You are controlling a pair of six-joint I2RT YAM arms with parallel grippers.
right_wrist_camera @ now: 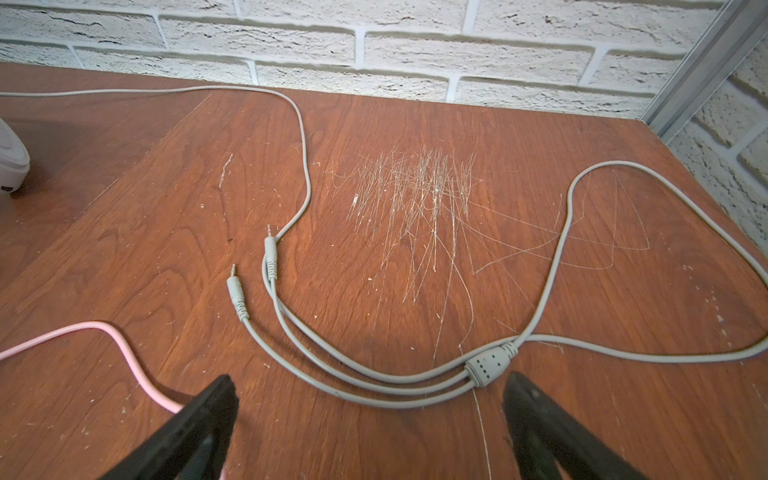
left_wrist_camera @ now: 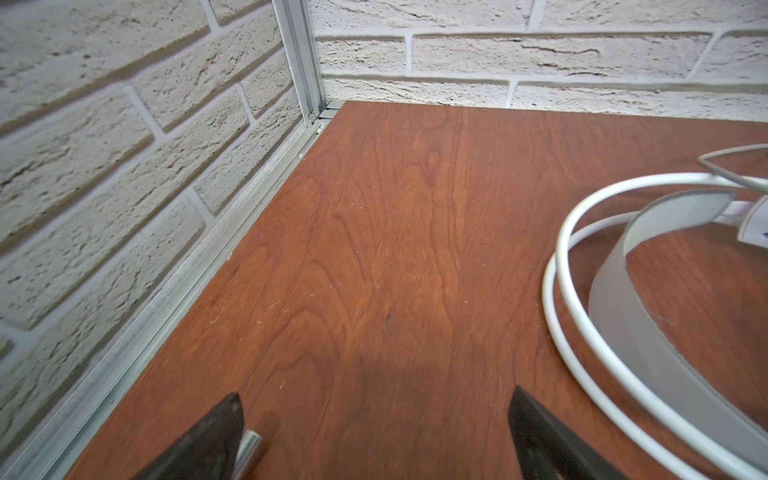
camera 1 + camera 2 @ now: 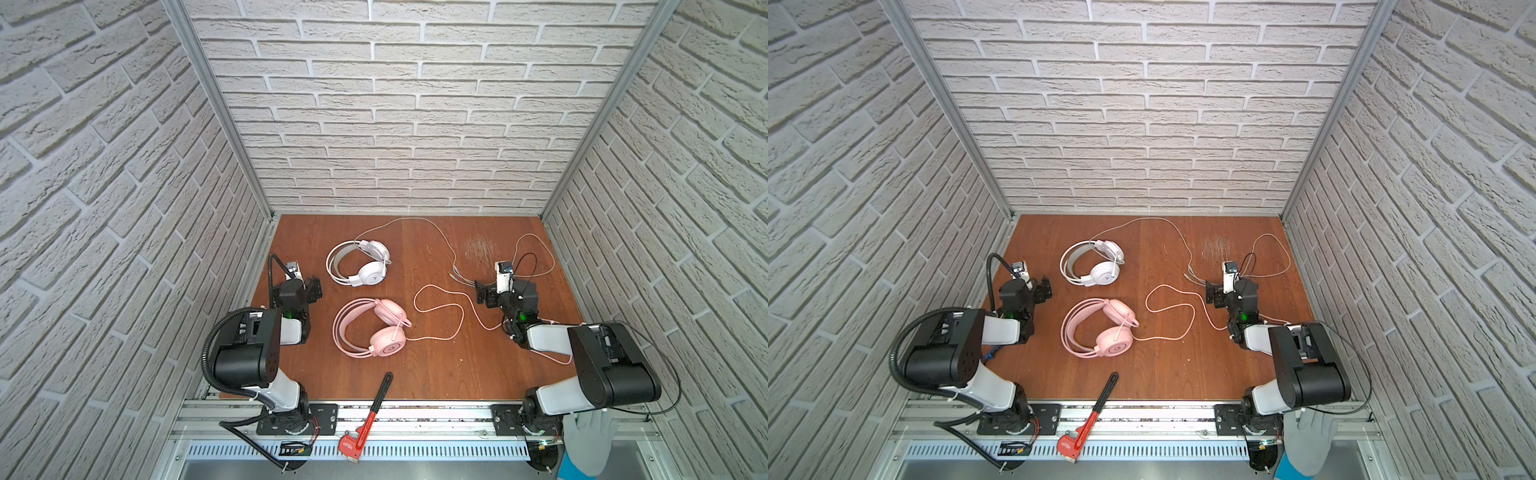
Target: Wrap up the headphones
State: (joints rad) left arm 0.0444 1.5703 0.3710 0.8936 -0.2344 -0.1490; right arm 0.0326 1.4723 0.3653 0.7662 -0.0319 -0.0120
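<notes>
Nearest the front, a hand in a grey glove with a blue cuff (image 3: 588,440) shows at the right corner, just beside the right arm's base. A red-and-black metal pipe wrench (image 3: 372,409) lies aslant, its red head over the aluminium front rail (image 3: 436,409) and its black handle tip on the reddish-brown wooden table (image 3: 436,365).

Further in, the all-pink over-ear headset with boom mic (image 3: 388,343) lies on its side in the middle of the table. Its thin pink cable (image 1: 93,323) snakes loosely rightward, unwrapped, and passes out of sight behind one finger of the right pincer (image 1: 370,377).

That pincer is spread wide and pinches nothing. It hangs low over the table on the right, with the ribbed grey splitter (image 1: 488,368) of the thin grey cable (image 1: 305,166) lying just ahead of its fingertips. The splitter's leads end in two grey jack plugs (image 1: 237,291) that lie side by side on the wood.

The left pincer (image 2: 375,399) is likewise spread and empty, above bare wood near the left wall, with the white over-ear headset with a grey inner headband (image 3: 371,272) just beside it. That headset lies on its side beyond the pink one, close to it. Its grey cable arcs toward the back edge, then loops on the right past a patch of pale scratches (image 1: 415,187).

A white brick-pattern wall (image 3: 395,124) closes off the back.
</notes>
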